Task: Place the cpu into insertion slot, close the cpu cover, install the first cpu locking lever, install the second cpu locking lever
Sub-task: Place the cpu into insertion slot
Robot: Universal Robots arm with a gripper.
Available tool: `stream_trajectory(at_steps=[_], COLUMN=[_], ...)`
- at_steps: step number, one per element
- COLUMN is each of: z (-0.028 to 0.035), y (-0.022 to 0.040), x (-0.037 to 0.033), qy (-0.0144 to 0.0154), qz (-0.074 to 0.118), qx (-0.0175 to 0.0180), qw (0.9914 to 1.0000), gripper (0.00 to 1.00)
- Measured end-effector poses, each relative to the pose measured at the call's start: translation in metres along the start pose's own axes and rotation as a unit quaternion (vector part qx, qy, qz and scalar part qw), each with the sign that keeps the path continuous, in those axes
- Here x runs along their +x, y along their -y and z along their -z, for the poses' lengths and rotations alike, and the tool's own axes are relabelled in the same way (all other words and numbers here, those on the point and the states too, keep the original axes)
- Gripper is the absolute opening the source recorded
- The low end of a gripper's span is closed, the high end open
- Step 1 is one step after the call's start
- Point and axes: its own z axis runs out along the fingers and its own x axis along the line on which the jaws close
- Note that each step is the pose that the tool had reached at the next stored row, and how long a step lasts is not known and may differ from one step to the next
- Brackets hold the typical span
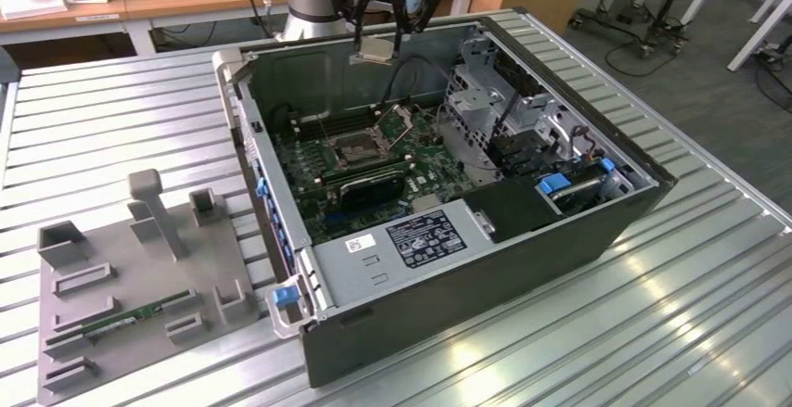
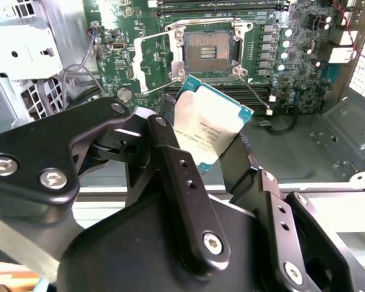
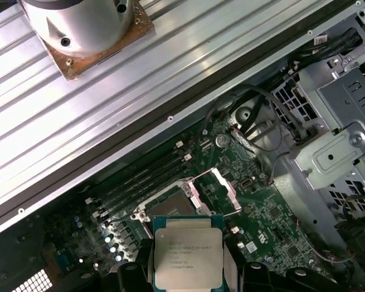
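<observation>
Hanging over the open computer case (image 1: 594, 231), the cpu (image 2: 210, 131) is pinched by two opposite edges between the black fingers (image 2: 170, 164) of the gripper (image 2: 204, 143), which is closed narrowly on it. Its printed metal face shows in both wrist views. In the exterior view it shows just below the top edge of the case wall nearest the arm's base, well apart from the insertion slot (image 2: 207, 48) on the green motherboard (image 1: 427, 189) below. The cpu cover (image 3: 216, 190) stands swung up beside the slot, leaving the dark socket centre bare.

In the first wrist view the chip hides the slot's near edge. In the second wrist view the fingers cover the chip's lower corner.

Memory slots (image 3: 140, 182) run along two opposite sides of the insertion slot. A metal drive cage (image 3: 334, 152) and loose cables (image 3: 255, 131) stand on another side. The air straight above the slot is free. The case rests on a ribbed metal bench (image 1: 111, 120).
</observation>
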Motion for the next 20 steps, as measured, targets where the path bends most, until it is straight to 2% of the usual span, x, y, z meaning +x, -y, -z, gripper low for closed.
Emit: stream_trajectory(at_steps=[5,12,20], z=[-0.0002,-0.0004,-0.0004], y=[0.0000,0.0000,0.0000], x=[0.0000,0.0000,0.0000], qy=[0.0018,0.0044,0.0046], qz=[-0.021,-0.050,-0.053], qx=[-0.0005,-0.0010,-0.0010], qw=[0.99978,0.99875,0.99859], gripper=[0.54,0.54,0.54])
